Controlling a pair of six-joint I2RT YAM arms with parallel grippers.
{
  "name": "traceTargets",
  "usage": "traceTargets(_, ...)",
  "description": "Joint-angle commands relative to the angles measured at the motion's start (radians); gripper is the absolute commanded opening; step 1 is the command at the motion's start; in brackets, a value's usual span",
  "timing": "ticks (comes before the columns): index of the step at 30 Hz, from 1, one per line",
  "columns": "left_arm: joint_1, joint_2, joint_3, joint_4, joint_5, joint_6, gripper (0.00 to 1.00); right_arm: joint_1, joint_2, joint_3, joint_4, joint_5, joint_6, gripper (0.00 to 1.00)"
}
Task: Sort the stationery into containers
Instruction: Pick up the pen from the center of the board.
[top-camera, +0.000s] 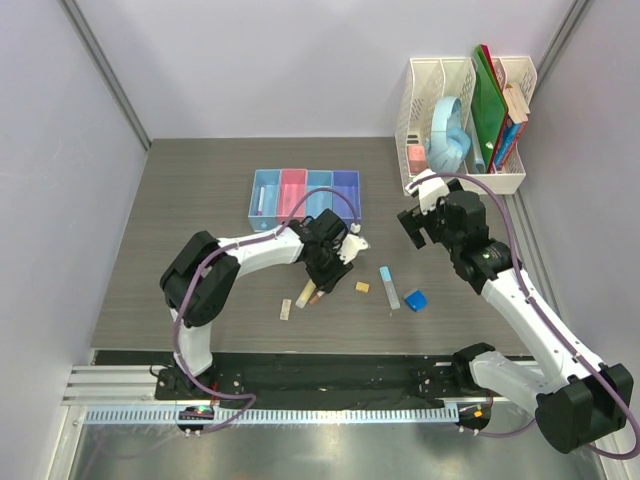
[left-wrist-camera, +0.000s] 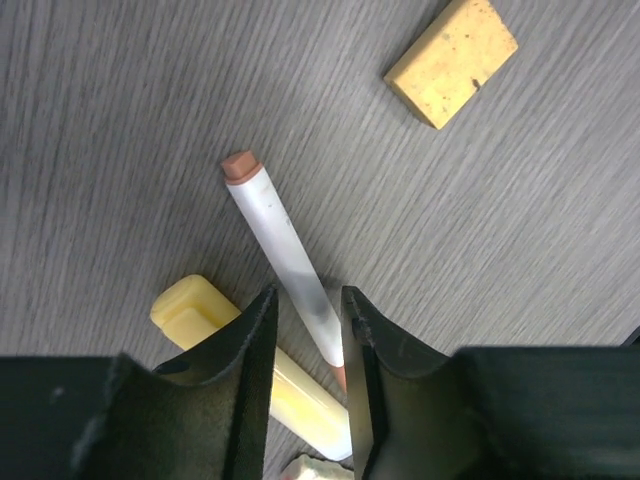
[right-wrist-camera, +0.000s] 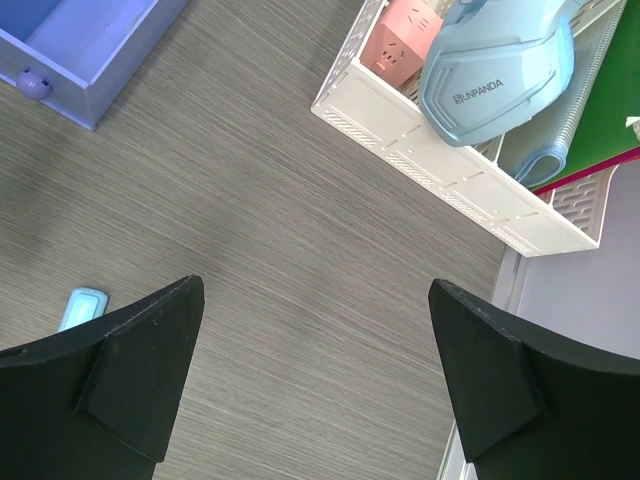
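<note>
A thin white pen (left-wrist-camera: 270, 225) with a reddish cap lies on the table, beside a yellow marker (left-wrist-camera: 195, 312). My left gripper (left-wrist-camera: 308, 295) is low over them. It is open, its jaws narrow and astride the pen's pointed end. An orange block (left-wrist-camera: 452, 60) lies beyond, and a beige block (top-camera: 286, 308) lies near the marker. The pale blue stick (top-camera: 388, 287) and blue wedge (top-camera: 415, 299) rest to the right. The containers (top-camera: 305, 193), a row of joined bins, stand behind. My right gripper (top-camera: 412, 228) hangs wide open over bare table, holding nothing.
A white mesh rack (top-camera: 460, 125) at the back right holds a green folder, books and a pale blue device. In the right wrist view the purple-blue bin (right-wrist-camera: 90, 50) is at top left and the pale blue stick (right-wrist-camera: 82, 305) is at the left edge.
</note>
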Motion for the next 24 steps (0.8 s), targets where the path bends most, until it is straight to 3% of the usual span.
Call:
traceTargets(1,-0.017,0.088,-0.012,-0.007,-0.028,0.008,0.28,-0.007,-0.016,0.05,0.027,0.011,0.021,1.0)
traceTargets(3,-0.021,0.097,0.002,-0.02,-0.025,0.009,0.15,-0.007,-0.016,0.051,0.027,0.011,0.023,1.0)
traceTargets(7,-0.031,0.119,0.015,-0.042,-0.031,0.017,0.1,-0.009,-0.026,0.054,0.025,0.006,0.032,1.0)
traceTargets(9,-0.034,0.128,0.025,-0.054,-0.033,0.02,0.0,-0.009,-0.029,0.056,0.025,0.007,0.034,1.0)
traceTargets(15,-0.034,0.082,0.027,-0.065,0.004,0.034,0.0,-0.01,-0.035,0.051,0.027,0.014,0.035,1.0)
traceTargets(24,0.025,-0.117,0.111,-0.082,0.051,0.025,0.0,-0.013,-0.03,0.06,0.027,0.015,0.038,1.0)
